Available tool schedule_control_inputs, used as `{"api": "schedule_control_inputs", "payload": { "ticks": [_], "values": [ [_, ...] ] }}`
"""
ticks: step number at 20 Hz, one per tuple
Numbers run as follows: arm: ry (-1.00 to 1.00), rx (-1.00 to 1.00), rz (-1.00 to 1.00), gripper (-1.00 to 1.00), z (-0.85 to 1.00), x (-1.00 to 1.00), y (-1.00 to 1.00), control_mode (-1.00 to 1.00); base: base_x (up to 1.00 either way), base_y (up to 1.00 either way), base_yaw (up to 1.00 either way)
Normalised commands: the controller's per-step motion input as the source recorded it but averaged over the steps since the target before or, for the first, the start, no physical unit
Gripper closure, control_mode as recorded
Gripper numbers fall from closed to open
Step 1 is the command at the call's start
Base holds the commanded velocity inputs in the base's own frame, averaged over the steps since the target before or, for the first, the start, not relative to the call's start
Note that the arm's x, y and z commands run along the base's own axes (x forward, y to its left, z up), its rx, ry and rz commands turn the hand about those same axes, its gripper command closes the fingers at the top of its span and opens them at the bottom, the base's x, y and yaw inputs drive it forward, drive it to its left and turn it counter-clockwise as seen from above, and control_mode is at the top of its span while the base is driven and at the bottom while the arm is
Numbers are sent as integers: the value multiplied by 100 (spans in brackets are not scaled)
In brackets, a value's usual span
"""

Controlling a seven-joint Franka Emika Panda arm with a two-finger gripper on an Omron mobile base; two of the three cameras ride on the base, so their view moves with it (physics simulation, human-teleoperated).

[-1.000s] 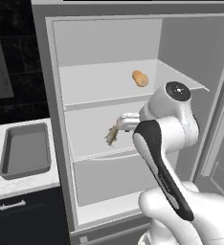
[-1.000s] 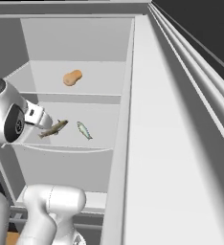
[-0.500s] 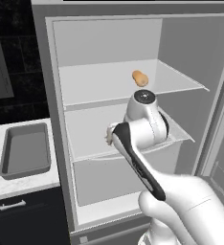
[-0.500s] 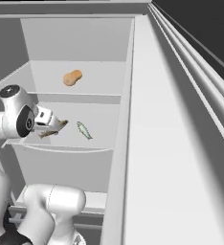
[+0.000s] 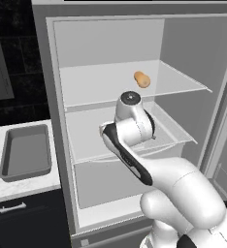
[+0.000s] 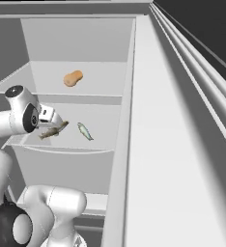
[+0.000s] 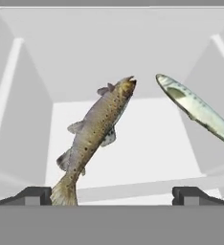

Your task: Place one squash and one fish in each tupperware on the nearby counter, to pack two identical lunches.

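Two fish lie on the fridge's middle shelf. The brown spotted fish (image 7: 97, 129) (image 6: 53, 131) is on the left, and its tail reaches down by my left fingertip (image 7: 37, 195). The silver fish (image 7: 195, 110) (image 6: 85, 130) lies to its right. My gripper (image 7: 114, 196) (image 6: 57, 121) is open and holds nothing, hovering just short of the brown fish. One orange squash (image 5: 141, 79) (image 6: 73, 78) sits on the shelf above. A grey tupperware (image 5: 25, 152) rests on the white counter (image 5: 18, 186) left of the fridge.
The open fridge has pale shelves (image 5: 110, 85) and side walls that box in the fish. Its door (image 6: 182, 144) stands open on the right. Dark cabinets with a silver handle (image 5: 12, 208) sit under the counter.
The arm has swung toward the fridge's middle, bringing the hand closer to the brown fish. The jaws have stayed open, and the fish and squash have not moved.
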Motion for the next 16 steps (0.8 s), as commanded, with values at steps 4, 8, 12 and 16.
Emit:
{"api": "schedule_control_inputs", "payload": {
  "ticks": [4, 8, 12, 16],
  "values": [
    [0, -5, 0, -100, -36, 28, 21, -100, 0, 0, 0],
    [0, -5, 0, -100, -47, 38, 10, -100, 0, 0, 0],
    [1, -4, -2, -100, -23, 53, 0, -100, 0, 0, 0],
    [0, -3, -6, -100, -16, 47, 0, -100, 0, 0, 0]
  ]
}}
